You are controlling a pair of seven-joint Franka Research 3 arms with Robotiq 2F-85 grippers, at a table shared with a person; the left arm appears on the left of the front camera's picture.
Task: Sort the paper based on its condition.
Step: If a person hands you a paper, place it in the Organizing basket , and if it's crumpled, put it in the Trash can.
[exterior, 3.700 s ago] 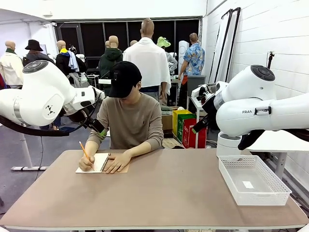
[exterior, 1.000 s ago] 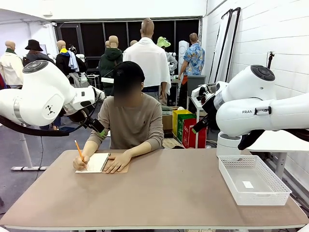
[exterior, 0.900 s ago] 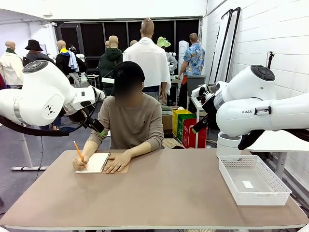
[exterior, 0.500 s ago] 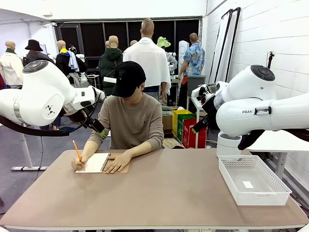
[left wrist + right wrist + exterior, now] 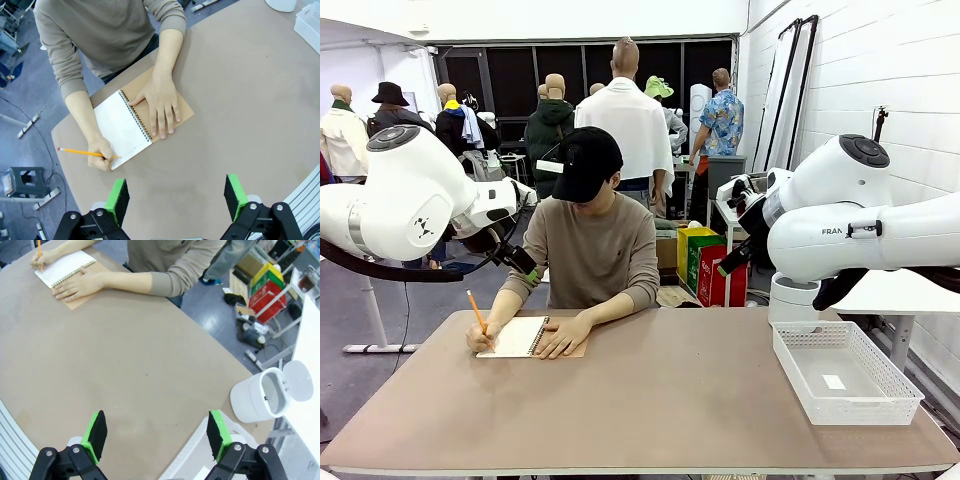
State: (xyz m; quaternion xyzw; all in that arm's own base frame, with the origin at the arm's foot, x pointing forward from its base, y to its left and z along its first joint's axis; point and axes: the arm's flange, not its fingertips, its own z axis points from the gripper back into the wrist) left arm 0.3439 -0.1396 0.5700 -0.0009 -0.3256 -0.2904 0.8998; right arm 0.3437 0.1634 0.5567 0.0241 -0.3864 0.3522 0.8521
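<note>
The sorting proper has not begun, by my reading: the only paper (image 5: 510, 335) to be seen is a white page bound in the spiral notebook (image 5: 180, 107), which lies flat by the far edge of the surface (image 5: 660, 400), toward its left corner. The person's writing hand (image 5: 483, 338) works a pencil (image 5: 475, 308) on the page while the other hand (image 5: 560, 340) presses the brown cover. The page's long axis follows the spiral, running from the far edge toward the near one and leaning a little left, with its free edge pointing to the left edge. The left pincer (image 5: 175, 190) and right pincer (image 5: 156, 427) both hang above the surface with jaws spread wide, gripping nothing. The next move probably waits on a sheet coming loose; its state must then be judged, perhaps for the white basket (image 5: 865, 405) at the right edge.
</note>
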